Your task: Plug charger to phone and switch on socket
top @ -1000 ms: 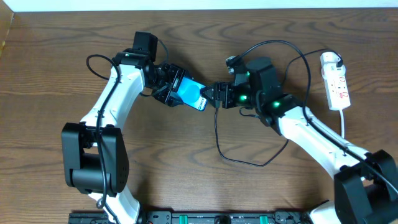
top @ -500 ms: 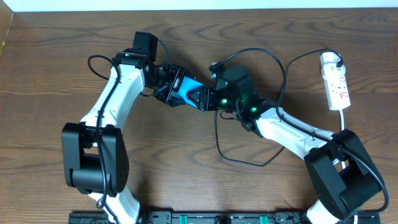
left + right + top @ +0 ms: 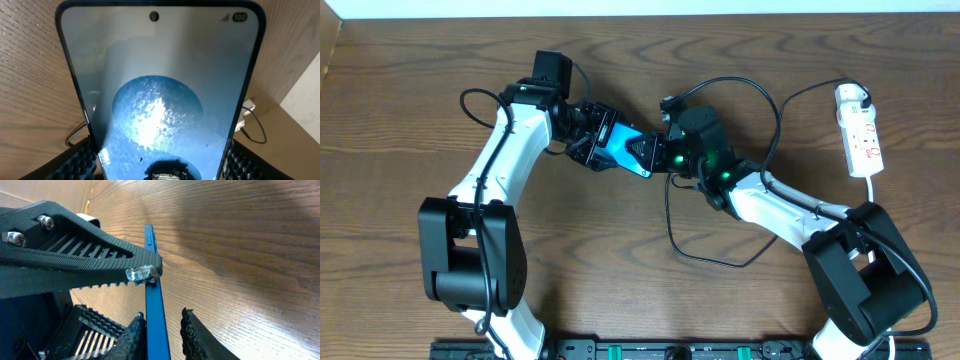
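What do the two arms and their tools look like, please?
The left arm and right arm have white links, black joints and black bases. The left tool and right tool are black; the left one's pads have a bumpy grid texture. Green lights glow on the right wrist. A black cable loops beside the left arm.

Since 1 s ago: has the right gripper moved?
Yes. In the overhead view the right gripper has shifted left, farther from the socket and closer to the phone.
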{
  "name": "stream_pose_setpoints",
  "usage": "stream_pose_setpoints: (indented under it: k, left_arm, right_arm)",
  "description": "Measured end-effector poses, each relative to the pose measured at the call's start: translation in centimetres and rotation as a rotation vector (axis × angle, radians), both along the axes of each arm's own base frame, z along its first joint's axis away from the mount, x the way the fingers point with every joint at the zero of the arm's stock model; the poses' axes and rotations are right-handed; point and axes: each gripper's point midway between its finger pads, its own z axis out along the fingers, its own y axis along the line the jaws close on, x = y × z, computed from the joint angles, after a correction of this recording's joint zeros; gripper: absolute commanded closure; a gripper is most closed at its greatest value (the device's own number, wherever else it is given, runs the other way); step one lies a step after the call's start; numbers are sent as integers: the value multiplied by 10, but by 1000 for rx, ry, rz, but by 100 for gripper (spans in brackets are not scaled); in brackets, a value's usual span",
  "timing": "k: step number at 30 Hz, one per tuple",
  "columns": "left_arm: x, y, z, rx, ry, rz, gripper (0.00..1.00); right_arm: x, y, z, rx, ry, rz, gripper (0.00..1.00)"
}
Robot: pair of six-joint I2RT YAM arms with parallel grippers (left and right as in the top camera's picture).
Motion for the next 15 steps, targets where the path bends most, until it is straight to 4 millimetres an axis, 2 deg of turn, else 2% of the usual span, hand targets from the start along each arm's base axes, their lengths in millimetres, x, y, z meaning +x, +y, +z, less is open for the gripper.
stream_pose_setpoints:
  k: [5,8,15]
  left_arm:
    - [1,-2,3,-17,-3,-1,43]
    - [0,-4,4,-27,-3,-3,44]
    - [0,-4,5,-30,-4,-4,44]
  right_arm:
    - [1,-2,-4,1,31,-23,99]
    - [1,-2,-9,2,51,-33,99]
    - [5,-1,-2,39,51,-53,99]
